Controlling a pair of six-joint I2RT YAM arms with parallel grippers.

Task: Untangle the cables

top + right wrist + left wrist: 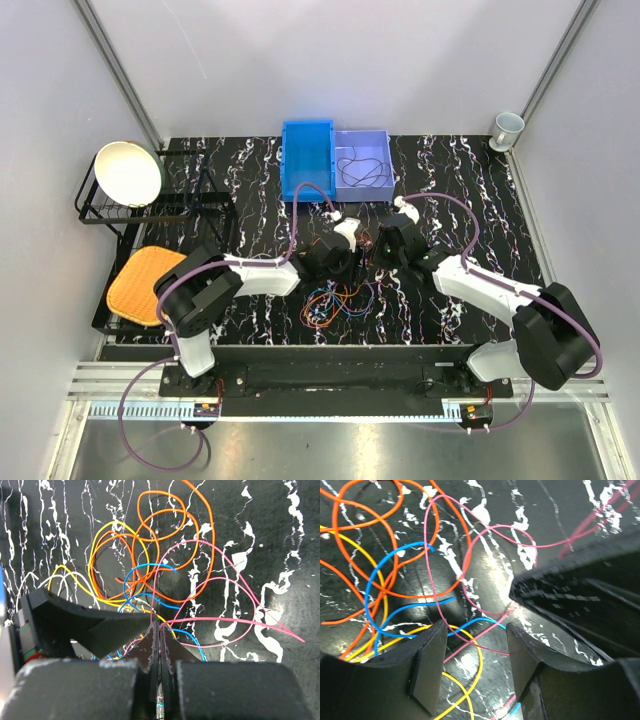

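cables point(155, 580): orange, yellow, blue, pink | table point(470, 190): black, white-veined | bin point(306, 160): blue | tray point(345, 140): lavender

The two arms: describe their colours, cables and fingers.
The left arm and right arm both have white links between bulky black joints. A thick purple hose runs along each and loops down to its base. The left gripper and right gripper have matte black fingers with flat inner pads, scuffed whitish at the edges.
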